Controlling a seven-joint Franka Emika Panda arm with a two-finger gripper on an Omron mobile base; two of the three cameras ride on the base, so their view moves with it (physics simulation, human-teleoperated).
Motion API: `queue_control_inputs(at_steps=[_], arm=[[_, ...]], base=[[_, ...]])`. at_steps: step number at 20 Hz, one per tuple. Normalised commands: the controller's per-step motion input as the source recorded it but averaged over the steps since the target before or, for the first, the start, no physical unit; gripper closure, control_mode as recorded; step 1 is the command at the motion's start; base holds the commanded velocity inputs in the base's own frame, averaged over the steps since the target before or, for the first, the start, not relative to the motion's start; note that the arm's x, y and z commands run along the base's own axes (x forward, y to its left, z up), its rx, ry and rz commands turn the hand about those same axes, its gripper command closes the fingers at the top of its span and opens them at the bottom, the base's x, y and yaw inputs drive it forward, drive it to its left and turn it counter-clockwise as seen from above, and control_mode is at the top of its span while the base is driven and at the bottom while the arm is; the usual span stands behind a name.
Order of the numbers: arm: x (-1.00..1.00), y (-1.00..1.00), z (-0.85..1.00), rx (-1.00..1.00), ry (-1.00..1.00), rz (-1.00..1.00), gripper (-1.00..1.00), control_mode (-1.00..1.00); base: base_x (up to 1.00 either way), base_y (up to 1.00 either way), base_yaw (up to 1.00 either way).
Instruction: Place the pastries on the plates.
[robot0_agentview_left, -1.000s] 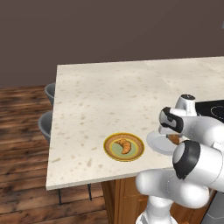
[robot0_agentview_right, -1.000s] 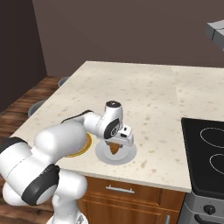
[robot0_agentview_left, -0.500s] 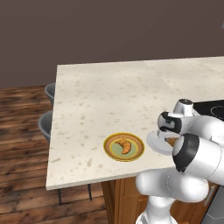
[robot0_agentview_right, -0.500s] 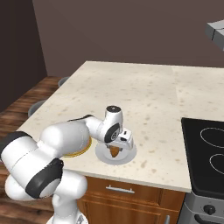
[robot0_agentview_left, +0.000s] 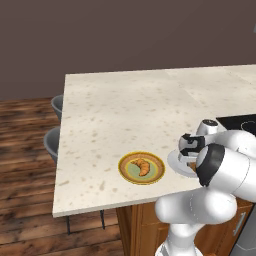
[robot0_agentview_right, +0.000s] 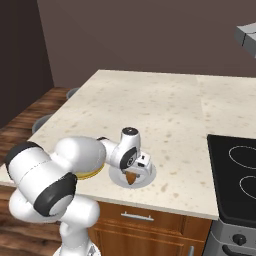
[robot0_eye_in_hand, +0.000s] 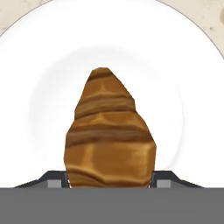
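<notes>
Lowering a second golden-brown crescent croissant (robot0_eye_in_hand: 109, 135) onto the plain pale grey-white round plate (robot0_eye_in_hand: 183, 78) is the step in hand: the dark two-finger gripper (robot0_agentview_right: 132, 175) is clamped on the pastry, its tips pressing either side of the wide end in the hand view, with the pointed end aimed down at the middle of the plate. From the right base view the croissant (robot0_agentview_right: 131, 177) looks to be touching or just above the plate (robot0_agentview_right: 147, 175), though contact cannot be confirmed. The next move, as I judge it, calls for parting the jaws so the pastry settles flat, then lifting straight up so it is not dragged off. Just beside the pale plate, also near the front edge of the speckled cream stone worktop (robot0_agentview_left: 140, 105), the round plate with yellow-orange rim and green centre (robot0_agentview_left: 141, 168) already holds its own small golden-brown croissant (robot0_agentview_left: 142, 166), lying flat in the centre.
</notes>
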Motion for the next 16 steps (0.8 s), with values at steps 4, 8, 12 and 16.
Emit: queue_control_inputs(at_steps=[4, 8, 12, 16], arm=[[0.01, 0.0, -0.15, 0.0, 0.0, 0.0, 1.0, -1.0], [0.0, 0.0, -0.06, 0.02, 0.0, 0.0, 1.0, -1.0], [0.03, 0.0, 0.0, 0.0, 0.0, 0.0, 1.0, -1.0], [0.09, 0.03, 0.0, 0.0, 0.0, 0.0, -1.0, -1.0]], base=[[0.0, 0.0, 0.0], [0.0, 0.0, 0.0], [0.0, 0.0, 0.0], [0.0, 0.0, 0.0]])
